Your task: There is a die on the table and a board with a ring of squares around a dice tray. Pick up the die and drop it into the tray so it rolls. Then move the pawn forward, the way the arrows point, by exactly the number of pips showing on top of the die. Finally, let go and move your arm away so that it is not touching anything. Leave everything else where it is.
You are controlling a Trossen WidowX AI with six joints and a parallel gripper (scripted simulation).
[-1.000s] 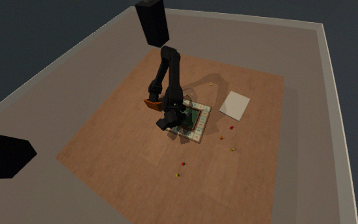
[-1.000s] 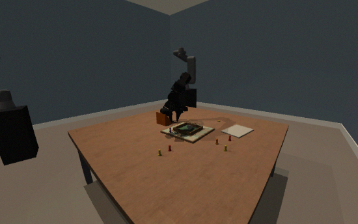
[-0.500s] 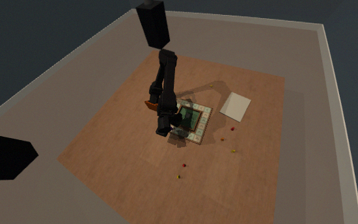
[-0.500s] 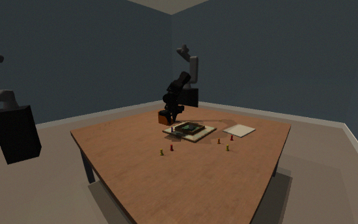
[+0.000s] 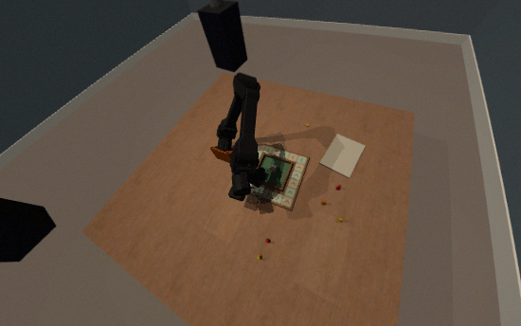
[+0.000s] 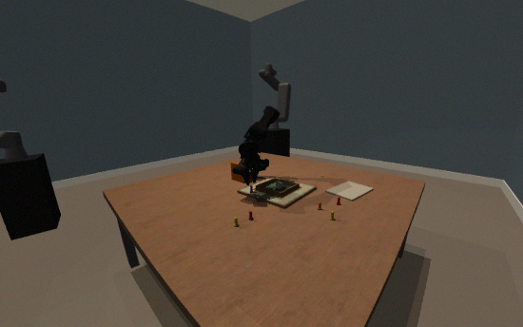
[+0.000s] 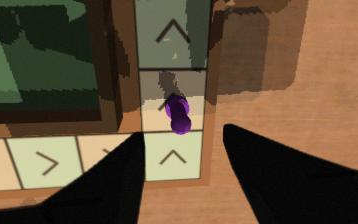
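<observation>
One purple pawn [image 6: 251, 189] [image 7: 178, 115] ahead of the gripper [image 6: 253, 182] [image 7: 184, 135]
Fingers part-spread, holding nothing; it stands just beyond their tips, roughly midway.

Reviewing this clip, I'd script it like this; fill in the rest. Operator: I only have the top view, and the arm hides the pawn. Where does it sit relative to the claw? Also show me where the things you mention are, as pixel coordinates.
Observer: The wrist view shows the purple pawn [image 6: 251, 189] [image 7: 179, 112] in the gap ahead of the claw [image 5: 250, 191] [image 6: 252, 182] [image 7: 184, 135], with space to either side.

Operator: Which square?

Observer: The cream one next to the green corner square [image 7: 173, 170]; its arrow points away from that corner.

Operator: Are the loose red and yellow pieces nearest the front lying down?

Observer: No, the exterior view shows both the red piece [image 5: 268, 241] [image 6: 250, 216] and yellow piece [image 5: 260, 257] [image 6: 236, 221] upright.
</observation>
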